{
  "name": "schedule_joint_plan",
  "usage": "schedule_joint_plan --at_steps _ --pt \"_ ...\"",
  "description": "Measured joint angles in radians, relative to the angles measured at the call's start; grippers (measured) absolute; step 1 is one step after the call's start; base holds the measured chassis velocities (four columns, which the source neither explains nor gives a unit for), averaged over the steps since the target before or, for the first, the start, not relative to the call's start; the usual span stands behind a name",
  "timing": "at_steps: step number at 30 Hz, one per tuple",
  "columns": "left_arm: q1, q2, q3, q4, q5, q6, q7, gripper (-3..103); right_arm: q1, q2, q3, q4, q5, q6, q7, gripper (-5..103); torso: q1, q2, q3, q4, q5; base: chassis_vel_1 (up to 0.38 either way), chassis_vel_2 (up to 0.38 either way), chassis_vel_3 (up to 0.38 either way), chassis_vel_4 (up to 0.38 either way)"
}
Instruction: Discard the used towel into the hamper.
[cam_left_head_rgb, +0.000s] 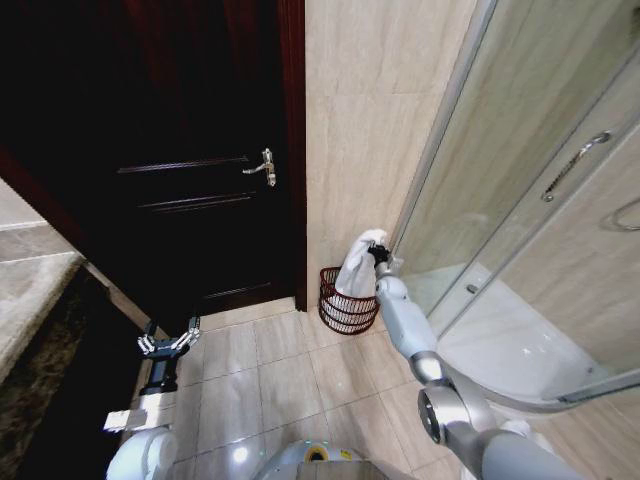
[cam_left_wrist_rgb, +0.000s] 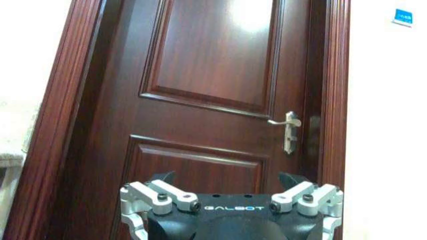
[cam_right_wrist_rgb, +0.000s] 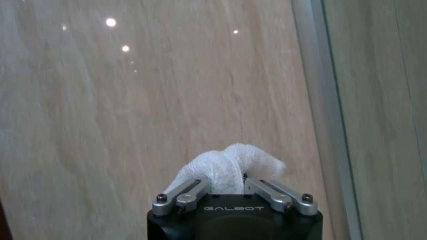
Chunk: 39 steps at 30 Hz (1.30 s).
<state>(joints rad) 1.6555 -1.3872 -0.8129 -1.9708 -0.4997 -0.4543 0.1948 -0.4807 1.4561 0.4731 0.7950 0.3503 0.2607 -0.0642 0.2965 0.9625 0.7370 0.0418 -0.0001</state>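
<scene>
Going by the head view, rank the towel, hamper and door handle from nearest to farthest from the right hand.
1. Towel: gripped in the right hand, hanging over the basket.
2. Hamper: on the floor just below, against the wall.
3. Door handle: higher up, off to the left.

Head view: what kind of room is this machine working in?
Most likely a bathroom: a glass shower enclosure with a white tray, tiled walls and floor, a dark wooden door, and a hamper that the right gripper holds a white towel over.
</scene>
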Motion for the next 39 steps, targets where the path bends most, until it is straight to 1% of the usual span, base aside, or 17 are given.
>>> schedule_joint_plan --at_steps 6,10,14,18,19,20,23,24,28,29,31,32,33,34,37,38,39 --pt "0.001 0.003 0.000 0.000 -0.001 -0.001 0.000 100 -0.040 -0.004 -0.001 0.024 -0.001 -0.032 -0.001 7 -0.011 -0.022 -0.011 0.0000 0.0000 0.000 0.000 0.000 0.000" --pt "0.003 0.003 0.000 0.001 -0.003 -0.007 0.000 100 -0.067 -0.001 0.018 0.029 0.032 -0.088 -0.018 7 -0.023 -0.047 -0.024 0.0001 0.0001 0.000 0.000 0.000 0.000" --pt "0.006 0.002 0.000 0.002 -0.003 -0.009 0.001 100 -0.070 0.002 0.035 0.023 0.051 -0.120 -0.036 7 -0.029 -0.059 -0.030 0.0001 0.0000 0.000 0.000 0.000 0.000" --pt "0.009 0.002 -0.001 0.006 -0.004 -0.014 0.001 100 -0.082 0.002 0.047 0.043 0.126 -0.221 -0.058 7 -0.040 -0.083 -0.043 -0.0001 0.0000 0.000 0.000 0.000 0.000" --pt "0.009 0.002 -0.001 0.006 -0.004 -0.014 0.001 100 -0.082 0.002 0.047 0.043 0.126 -0.221 -0.058 7 -0.040 -0.083 -0.043 -0.0001 0.0000 0.000 0.000 0.000 0.000" --pt "0.009 0.003 -0.002 0.007 -0.005 -0.015 0.001 100 -0.082 0.002 0.051 0.046 0.142 -0.241 -0.058 7 -0.042 -0.089 -0.047 0.0000 -0.0001 0.000 0.000 0.000 0.000" --pt "0.010 0.005 -0.004 0.007 -0.007 -0.016 0.001 100 -0.080 0.002 0.066 0.054 0.183 -0.332 -0.028 7 -0.049 -0.107 -0.057 0.0000 0.0001 0.000 0.000 0.000 0.000" --pt "0.010 0.005 -0.004 0.007 -0.007 -0.016 0.001 100 -0.080 0.002 0.066 0.054 0.183 -0.332 -0.028 7 -0.049 -0.107 -0.057 0.0000 0.0001 0.000 0.000 0.000 0.000" --pt "0.010 0.006 -0.005 0.011 -0.008 -0.019 0.001 100 -0.090 -0.007 0.077 0.128 0.254 -0.537 0.024 7 -0.059 -0.128 -0.069 0.0000 -0.0001 0.000 0.000 0.000 0.000" --pt "0.009 0.006 -0.004 0.013 -0.008 -0.020 0.001 100 -0.095 -0.010 0.080 0.140 0.263 -0.573 0.023 7 -0.062 -0.134 -0.072 -0.0002 -0.0001 0.000 0.000 0.000 0.000" --pt "0.009 0.006 -0.004 0.014 -0.008 -0.020 0.001 100 -0.096 -0.011 0.083 0.141 0.257 -0.587 0.017 7 -0.065 -0.140 -0.075 -0.0001 0.0000 0.000 0.000 0.000 0.000" --pt "0.009 0.006 -0.003 0.014 -0.008 -0.021 0.001 100 -0.096 -0.011 0.087 0.139 0.243 -0.593 0.011 4 -0.067 -0.146 -0.079 -0.0001 0.0000 0.000 0.000 0.000 0.000" --pt "0.009 0.006 -0.003 0.015 -0.008 -0.021 0.001 100 -0.094 -0.012 0.092 0.136 0.235 -0.605 0.005 8 -0.070 -0.151 -0.082 0.0000 0.0000 0.000 0.000 0.000 0.000" --pt "0.009 0.006 -0.003 0.015 -0.008 -0.021 0.001 100 -0.094 -0.012 0.092 0.136 0.235 -0.605 0.005 8 -0.070 -0.151 -0.082 0.0000 0.0000 0.000 0.000 0.000 0.000" --pt "0.010 0.006 -0.004 0.015 -0.009 -0.022 0.001 100 -0.087 -0.012 0.109 0.146 0.247 -0.681 0.013 24 -0.078 -0.168 -0.090 0.0000 0.0001 0.000 0.000 0.000 0.000" --pt "0.010 0.007 -0.004 0.015 -0.009 -0.022 0.001 100 -0.084 -0.012 0.117 0.163 0.291 -0.733 0.046 24 -0.080 -0.173 -0.093 0.0000 0.0002 0.000 0.000 0.000 0.000" --pt "0.010 0.007 -0.004 0.015 -0.009 -0.022 0.001 100 -0.084 -0.012 0.117 0.163 0.291 -0.733 0.046 24 -0.080 -0.173 -0.093 0.0000 0.0002 0.000 0.000 0.000 0.000"
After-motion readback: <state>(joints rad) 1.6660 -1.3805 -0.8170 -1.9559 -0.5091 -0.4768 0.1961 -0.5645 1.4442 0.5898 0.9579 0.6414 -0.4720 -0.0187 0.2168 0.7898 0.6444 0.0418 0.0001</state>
